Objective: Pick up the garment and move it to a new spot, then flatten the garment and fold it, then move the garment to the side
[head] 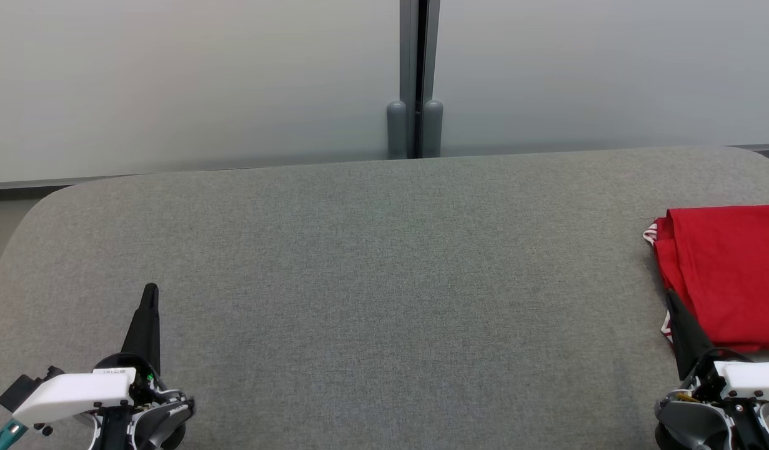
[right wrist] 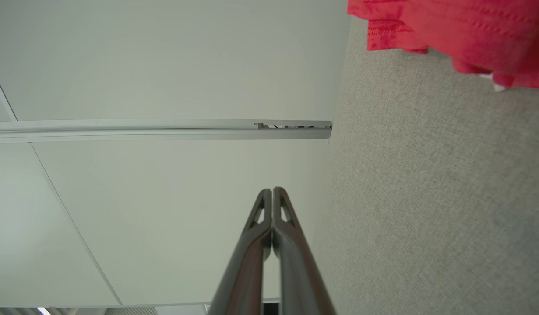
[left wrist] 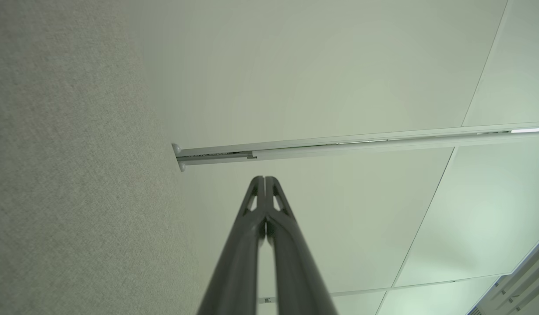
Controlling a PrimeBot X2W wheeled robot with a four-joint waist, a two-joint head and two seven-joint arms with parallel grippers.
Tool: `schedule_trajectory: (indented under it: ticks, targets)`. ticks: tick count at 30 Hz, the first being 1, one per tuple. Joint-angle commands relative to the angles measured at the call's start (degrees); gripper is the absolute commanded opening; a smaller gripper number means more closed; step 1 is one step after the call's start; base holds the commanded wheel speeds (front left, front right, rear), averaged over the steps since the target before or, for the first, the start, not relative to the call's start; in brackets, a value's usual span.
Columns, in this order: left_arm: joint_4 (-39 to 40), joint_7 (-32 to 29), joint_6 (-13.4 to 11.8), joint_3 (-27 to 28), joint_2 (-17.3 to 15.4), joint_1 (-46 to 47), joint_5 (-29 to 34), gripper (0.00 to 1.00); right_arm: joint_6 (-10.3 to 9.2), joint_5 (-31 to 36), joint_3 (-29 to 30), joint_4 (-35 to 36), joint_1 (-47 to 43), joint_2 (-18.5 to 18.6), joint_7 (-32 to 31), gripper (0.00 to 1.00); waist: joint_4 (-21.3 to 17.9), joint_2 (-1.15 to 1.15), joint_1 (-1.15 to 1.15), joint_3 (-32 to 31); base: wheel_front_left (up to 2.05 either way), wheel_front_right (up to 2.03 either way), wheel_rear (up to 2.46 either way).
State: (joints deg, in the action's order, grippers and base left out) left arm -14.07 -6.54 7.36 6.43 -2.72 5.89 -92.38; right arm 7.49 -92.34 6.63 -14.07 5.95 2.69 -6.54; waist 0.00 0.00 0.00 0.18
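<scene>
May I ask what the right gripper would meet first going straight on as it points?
Likely the pale wall panel; the folded red cloth garment lies to one side of the line from the right gripper, though depth is unclear.

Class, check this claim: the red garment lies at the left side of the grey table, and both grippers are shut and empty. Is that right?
No: the head view shows the red garment at the right side of the grey table. The left gripper and right gripper are shut and empty.
</scene>
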Motion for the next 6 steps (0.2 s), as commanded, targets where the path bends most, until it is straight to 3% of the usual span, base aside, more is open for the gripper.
schedule_trajectory:
  ticks: [1, 6]
  targets:
    - [0.00, -0.19, 0.28, 0.22, -0.30, 0.75, -0.08, 0.00, 0.00, -0.13, 0.07, 0.18, 0.46, 0.25, -0.20, 0.00, 0.00, 0.00, 0.00, 0.00, 0.00, 0.00, 0.00]
    - [0.00, -0.19, 0.28, 0.22, -0.30, 0.75, -0.08, 0.00, 0.01, -0.13, 0.07, 0.18, 0.46, 0.25, -0.19, 0.00, 0.00, 0.00, 0.00, 0.00, 0.00, 0.00, 0.00]
